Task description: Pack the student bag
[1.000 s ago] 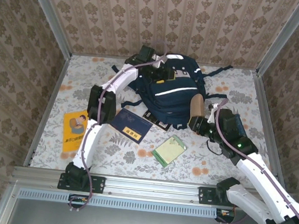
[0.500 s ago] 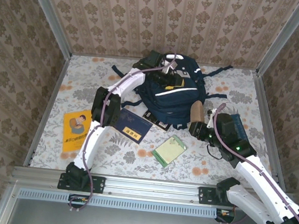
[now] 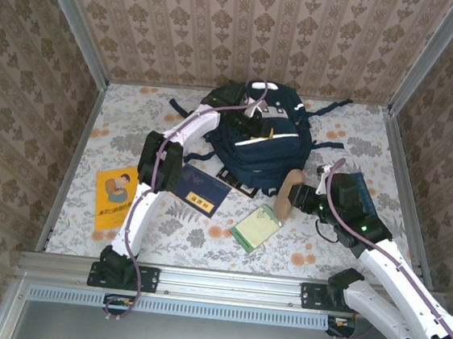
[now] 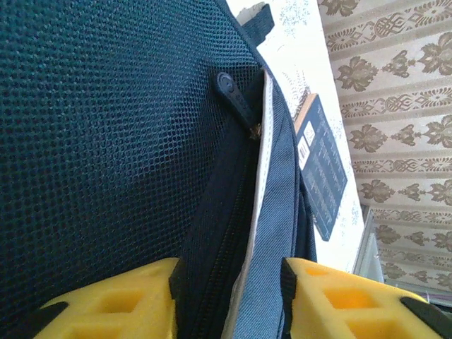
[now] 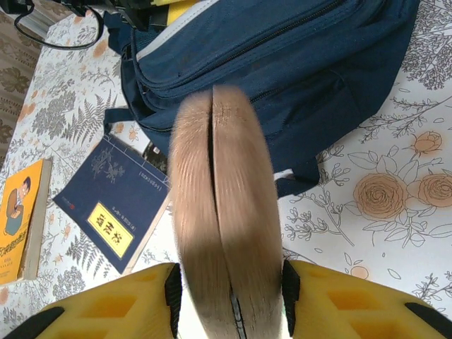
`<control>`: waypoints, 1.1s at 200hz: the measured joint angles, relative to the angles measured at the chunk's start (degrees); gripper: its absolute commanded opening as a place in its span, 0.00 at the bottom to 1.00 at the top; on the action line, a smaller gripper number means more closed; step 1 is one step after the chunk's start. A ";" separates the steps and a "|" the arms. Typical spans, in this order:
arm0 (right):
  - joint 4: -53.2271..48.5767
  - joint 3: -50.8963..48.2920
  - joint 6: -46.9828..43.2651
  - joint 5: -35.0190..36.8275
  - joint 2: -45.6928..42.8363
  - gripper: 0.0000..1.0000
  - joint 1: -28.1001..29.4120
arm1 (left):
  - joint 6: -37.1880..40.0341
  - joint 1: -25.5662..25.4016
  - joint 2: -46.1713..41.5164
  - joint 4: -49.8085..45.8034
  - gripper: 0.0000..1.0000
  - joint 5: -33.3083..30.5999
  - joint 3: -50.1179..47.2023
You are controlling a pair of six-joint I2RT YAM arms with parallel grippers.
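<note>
The bag [image 3: 258,140] lies at the far middle of the surface [image 3: 360,135]. From above, the left claw [image 3: 252,114] sits on the bag's top, while a green notebook [image 3: 257,227], blue booklet [image 3: 198,189] and yellow book [image 3: 114,197] lie nearer. The left wrist view adds that this claw pinches the bag's zip edge beside mesh, below the zip pull [image 4: 233,95]; the right wrist view shows the right claw [image 5: 229,296] clamped on a blurred tan sandal [image 5: 226,212] in front of the bag.
</note>
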 measured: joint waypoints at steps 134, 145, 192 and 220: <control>-10.01 3.34 4.96 15.47 16.76 0.99 -2.12 | 0.94 -0.02 0.00 -2.78 0.00 -1.68 0.57; -12.07 4.48 6.08 18.03 18.73 1.00 -2.58 | 0.90 -0.02 0.00 -2.78 0.00 -1.68 0.74; -16.70 5.35 8.52 26.51 24.11 1.00 -5.33 | -0.07 0.09 0.00 -2.16 0.00 -0.92 0.92; -16.74 5.73 8.35 28.70 27.85 1.00 -8.52 | -1.62 0.44 0.00 -1.14 0.00 0.37 1.29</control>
